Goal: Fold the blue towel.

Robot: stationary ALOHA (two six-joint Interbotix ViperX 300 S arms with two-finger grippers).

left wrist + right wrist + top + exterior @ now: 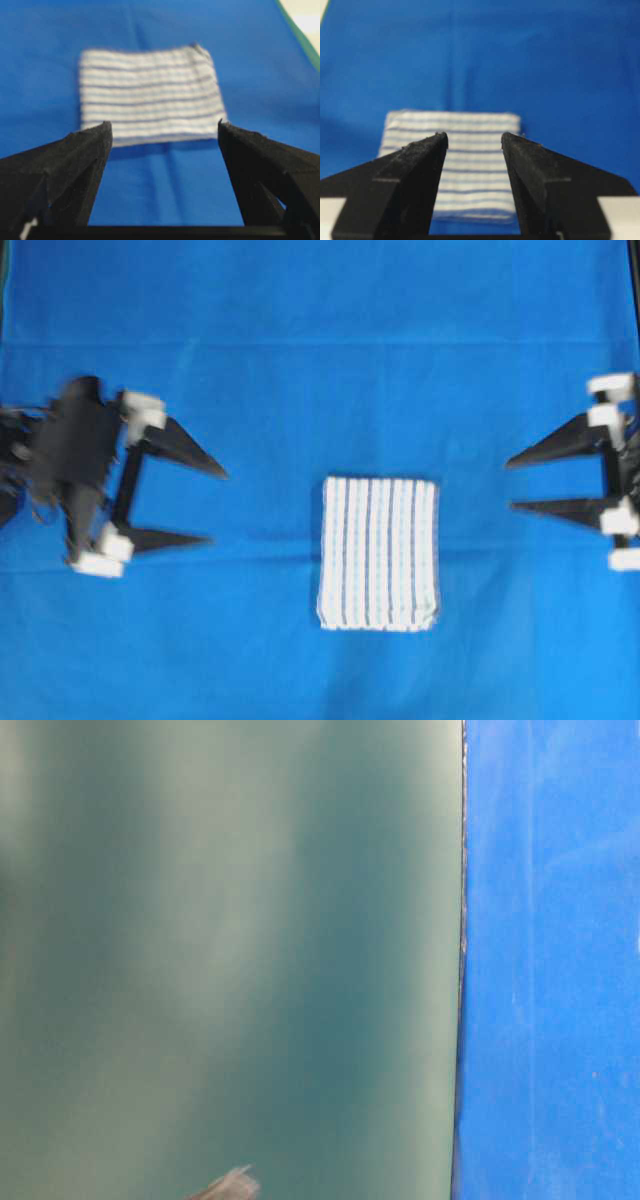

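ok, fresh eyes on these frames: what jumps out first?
The striped blue towel, a compact folded-looking rectangle near the middle of the bright blue cloth covering the surface. Next, the two black tools flanking it, apart from it and empty: the left tool and the right tool, both with jaws wide open and tips pointing toward the towel.

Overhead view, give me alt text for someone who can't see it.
A folded striped towel lies flat on a blue cloth, untouched. The left pincer and right pincer sit open on either side, pointing toward it.
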